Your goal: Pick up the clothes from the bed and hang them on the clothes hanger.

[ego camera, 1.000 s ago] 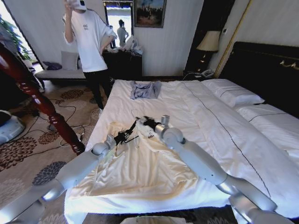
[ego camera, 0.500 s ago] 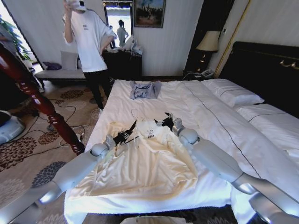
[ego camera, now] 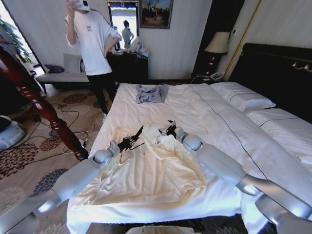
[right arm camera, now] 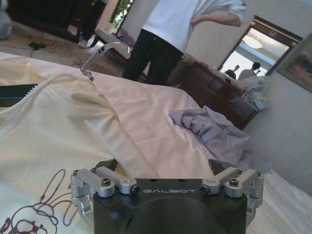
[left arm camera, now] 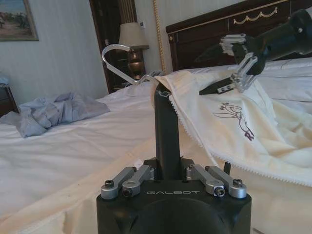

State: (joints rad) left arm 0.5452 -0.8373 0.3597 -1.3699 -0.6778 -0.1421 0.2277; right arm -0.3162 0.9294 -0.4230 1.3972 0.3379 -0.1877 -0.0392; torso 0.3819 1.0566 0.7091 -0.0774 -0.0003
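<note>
The left arm reaches forward from the near left corner of the bed [ego camera: 229, 131], low over the mattress, and its left gripper [ego camera: 127, 143] is clamped on the clothes hanger [left arm camera: 166, 130]; in the left wrist view the closed black fingers stand straight up, with the metal hook [left arm camera: 118, 57] curling away at their far end. The collar edge of the clothes [ego camera: 146, 175] is draped over the tips of these fingers, touching them, and the hanger's upper part sits inside the neck opening. The right arm stretches in from the near right, across the white sheet, elbow raised and wrist turned toward the left arm. Its right gripper [ego camera: 170, 128] hovers just above the shirt's collar area, beside the printed motif [left arm camera: 235, 117], with its black fingers spread apart and nothing between them; the left wrist view shows the two fingers parted just over the fabric. The cream shirt lies spread flat on the near left part of the bed, its body toward the foot edge and its neck toward both grippers. A small grey-blue garment [ego camera: 150, 93] lies crumpled well apart, near the far edge of the bed.
</note>
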